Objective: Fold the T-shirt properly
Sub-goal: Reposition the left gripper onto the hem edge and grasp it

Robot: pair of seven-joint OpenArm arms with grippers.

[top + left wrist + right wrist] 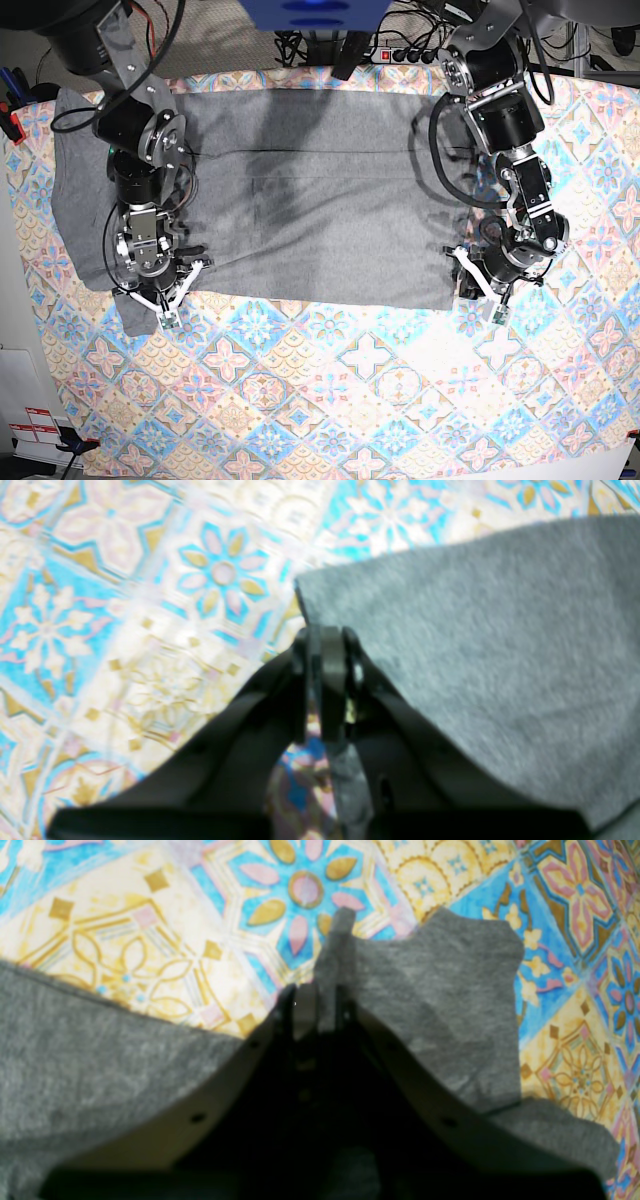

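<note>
The grey T-shirt (pixel 320 220) lies spread flat across the far half of the table, its long lower edge facing the front. At the shirt's near corner on the right of the base view, my left gripper (pixel 478 298) is shut but empty above the cloth. The left wrist view shows its fingertips (pixel 325 637) pressed together above the corner of the fabric (pixel 475 630). My right gripper (pixel 165 303) holds the opposite near corner on the left of the base view. Up close it (pixel 312 995) is shut on a pinched fold of grey fabric (pixel 450 990) that pokes up past the tips.
The patterned tablecloth (pixel 350 400) covers the table, and its front half shows in front of the shirt. A power strip and cables (pixel 400 55) lie beyond the far edge. Red-and-white labels (pixel 35 425) sit off the table's left front corner.
</note>
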